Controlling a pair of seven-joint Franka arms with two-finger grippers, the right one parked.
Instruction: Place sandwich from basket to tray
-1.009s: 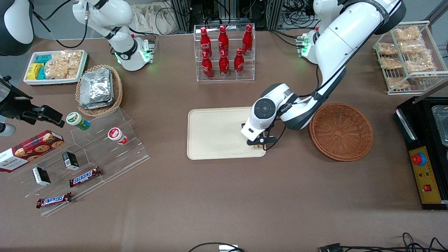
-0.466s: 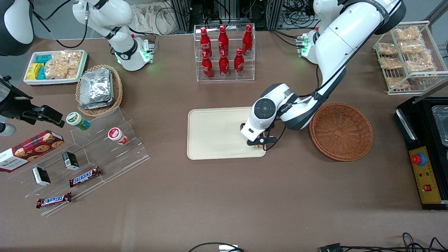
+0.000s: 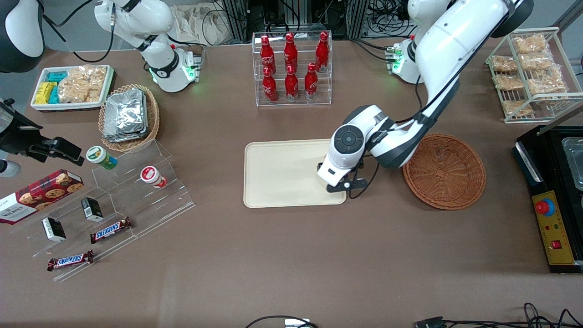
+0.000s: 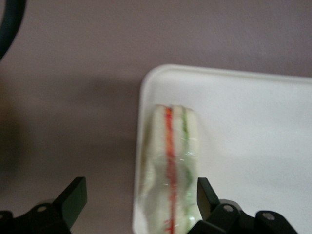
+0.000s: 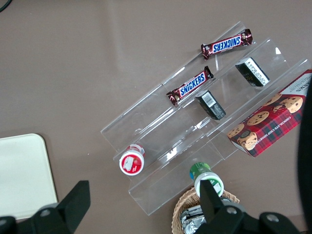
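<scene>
The sandwich [image 4: 170,163], pale bread with red and green filling in clear wrap, lies on the cream tray [image 4: 243,122] at its corner and reaches the rim. My left gripper [image 4: 139,195] is open just above it. One of the fingers [image 4: 73,195] hangs over the brown table, well apart from the sandwich, and the other sits close beside it. In the front view the gripper [image 3: 339,184] hangs over the tray's [image 3: 282,173] corner nearest the camera, beside the reddish-brown basket [image 3: 444,171], and hides the sandwich. The basket is empty.
A clear rack of red bottles [image 3: 291,68] stands farther from the camera than the tray. An acrylic step shelf with snack bars and cups [image 3: 114,200] and a tan basket of foil packets [image 3: 127,116] lie toward the parked arm's end. A black appliance [image 3: 553,196] sits past the reddish-brown basket.
The left gripper has risen a little and shifted slightly toward the basket. The bit of sandwich that showed under it before is now hidden in the front view.
</scene>
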